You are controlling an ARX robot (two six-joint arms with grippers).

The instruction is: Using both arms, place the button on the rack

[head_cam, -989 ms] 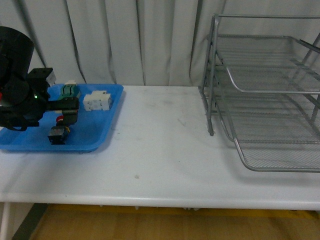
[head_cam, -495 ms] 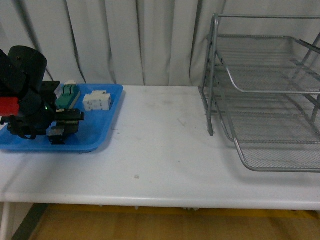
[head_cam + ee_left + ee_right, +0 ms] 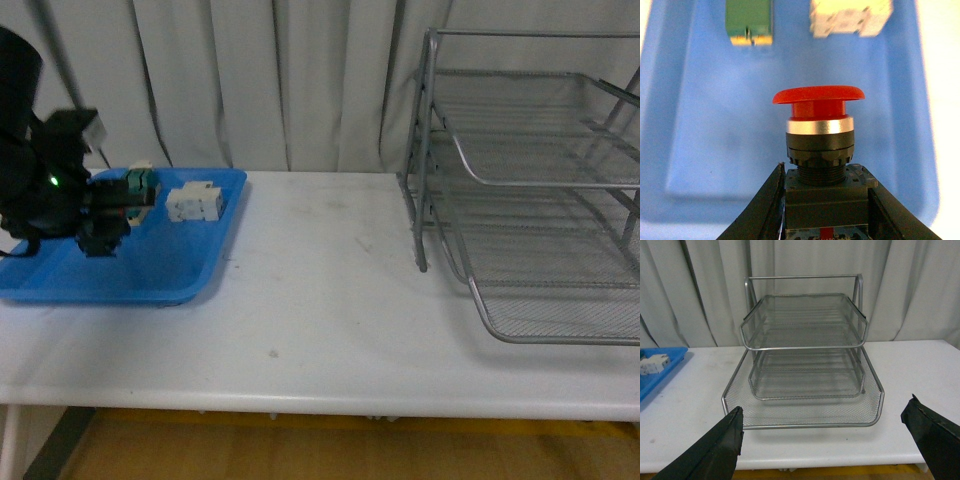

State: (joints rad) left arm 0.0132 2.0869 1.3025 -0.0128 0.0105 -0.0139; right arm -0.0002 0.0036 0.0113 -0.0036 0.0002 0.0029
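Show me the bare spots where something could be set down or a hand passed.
Bare: the white tabletop between the flat blue plastic tray and the silver two-tier wire-mesh rack; also the rack's protruding bottom tier. Crowded: the tray's far end, with the green-and-cream block and white blocks.

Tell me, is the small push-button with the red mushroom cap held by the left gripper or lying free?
Held: the left gripper clamps the button's dark body on both sides, over the blue plastic tray.
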